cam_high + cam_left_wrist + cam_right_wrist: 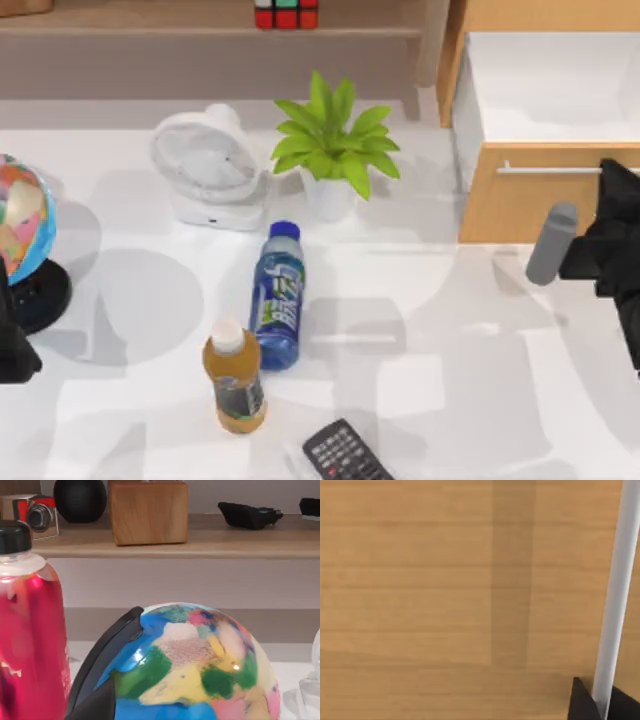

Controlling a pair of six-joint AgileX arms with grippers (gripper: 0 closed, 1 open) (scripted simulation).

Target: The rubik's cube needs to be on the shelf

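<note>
The cube is sitting on the shelf at the very top of the top view, a little left of the middle. The frame edge is cutting off its top part. It is showing a row of red, green and red squares with black lines between them. It is sitting flat and straight. The shelf is running as a long light-brown wooden ledge across the top left, with a grey-brown panel under its front edge.

My right arm sat at the table's right edge — wrist turned toward the far side; my left arm sat parked at the left edge.
</note>
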